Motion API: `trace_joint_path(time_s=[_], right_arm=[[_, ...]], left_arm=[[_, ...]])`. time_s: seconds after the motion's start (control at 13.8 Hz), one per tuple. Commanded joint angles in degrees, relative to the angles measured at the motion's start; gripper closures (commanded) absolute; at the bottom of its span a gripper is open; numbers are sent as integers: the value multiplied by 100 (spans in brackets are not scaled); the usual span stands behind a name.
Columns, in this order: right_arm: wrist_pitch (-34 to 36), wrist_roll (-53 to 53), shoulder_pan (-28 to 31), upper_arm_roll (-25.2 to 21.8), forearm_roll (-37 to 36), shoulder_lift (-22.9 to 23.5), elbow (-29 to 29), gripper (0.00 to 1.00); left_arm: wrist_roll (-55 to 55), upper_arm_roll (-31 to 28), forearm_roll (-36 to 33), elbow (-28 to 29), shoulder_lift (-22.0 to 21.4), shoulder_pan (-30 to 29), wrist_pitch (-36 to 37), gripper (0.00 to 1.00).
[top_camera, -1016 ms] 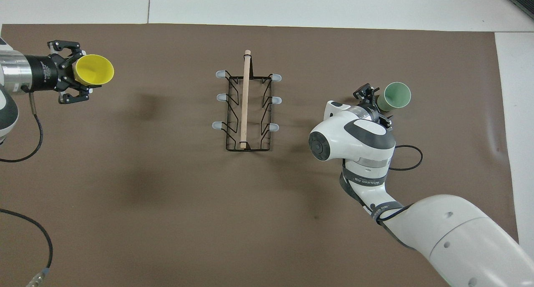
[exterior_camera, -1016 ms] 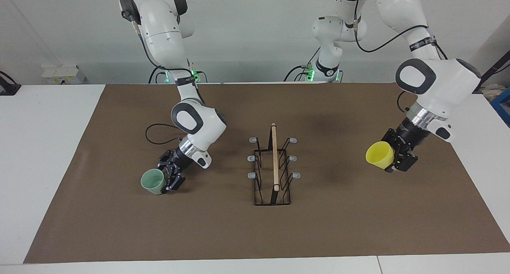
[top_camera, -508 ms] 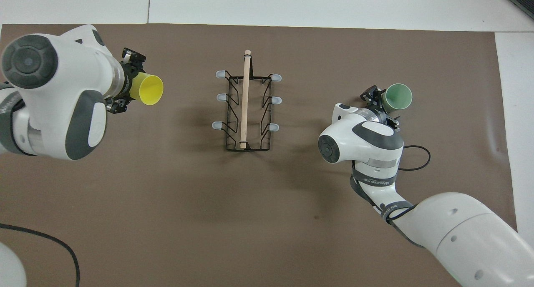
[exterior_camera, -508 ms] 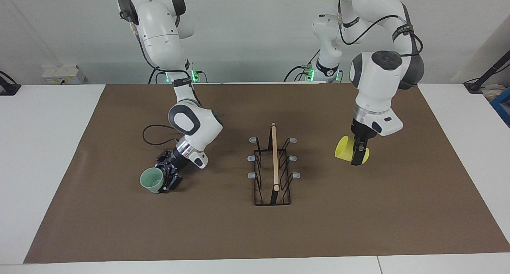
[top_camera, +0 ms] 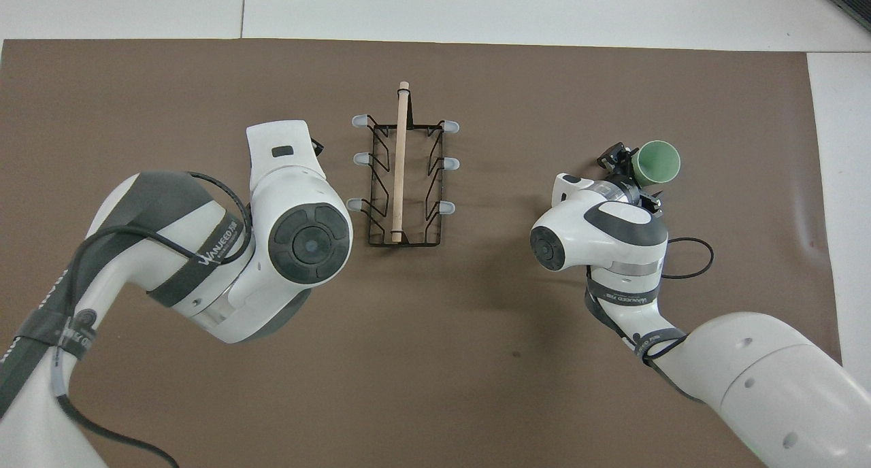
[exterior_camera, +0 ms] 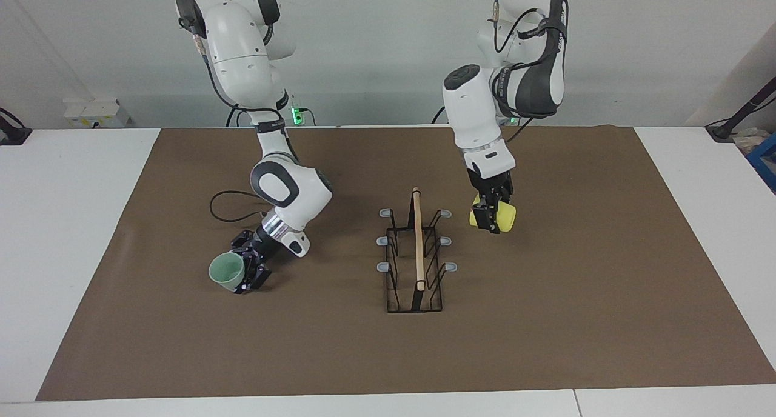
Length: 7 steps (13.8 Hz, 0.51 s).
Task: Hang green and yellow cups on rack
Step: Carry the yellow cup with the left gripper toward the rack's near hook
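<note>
Swung in fast over the last second: left gripper [exterior_camera: 493,218], clamped on yellow cup [exterior_camera: 504,217], now hanging just beside rack [exterior_camera: 416,253] at the prongs nearest the robots, left arm's side. Probably lining up for a hang; cup not on a prong yet. Hidden under the arm from overhead. Barely shifted: right gripper [exterior_camera: 250,273] around green cup [exterior_camera: 226,271], low over mat [exterior_camera: 545,320], well apart from rack; fingertips unreadable.
</note>
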<state>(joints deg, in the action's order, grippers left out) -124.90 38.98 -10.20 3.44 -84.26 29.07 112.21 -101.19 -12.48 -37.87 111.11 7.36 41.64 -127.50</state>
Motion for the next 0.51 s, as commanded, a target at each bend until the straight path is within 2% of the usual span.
trace_joint_path(time_s=[0.0, 0.07, 0.15, 0.22, 0.29, 0.36, 0.44], right_arm=[[-131, -154, 106, 42, -223, -59, 117, 0], [-131, -154, 115, 42, -223, -59, 117, 0], [-131, -154, 123, 42, -231, -59, 117, 17], [-131, -145, 123, 42, -223, -59, 108, 47], [-131, -136, 132, 42, -231, -59, 99, 94], [-122, -136, 132, 42, -223, -59, 99, 100], [-114, -136, 123, 34, -223, -59, 99, 100]], left_arm=[[-286, -88, -554, 262, -200, 282, -100, 100], [-383, -96, -607, 288, -165, 379, -74, 100], [-410, -88, -721, 323, -139, 440, -82, 100], [-436, -88, -887, 358, -112, 528, -82, 100], [-515, -88, -1010, 367, -69, 590, -91, 100], [-638, -88, -1099, 367, 10, 617, -108, 100], [-769, -88, -1169, 367, 28, 695, -109, 100]])
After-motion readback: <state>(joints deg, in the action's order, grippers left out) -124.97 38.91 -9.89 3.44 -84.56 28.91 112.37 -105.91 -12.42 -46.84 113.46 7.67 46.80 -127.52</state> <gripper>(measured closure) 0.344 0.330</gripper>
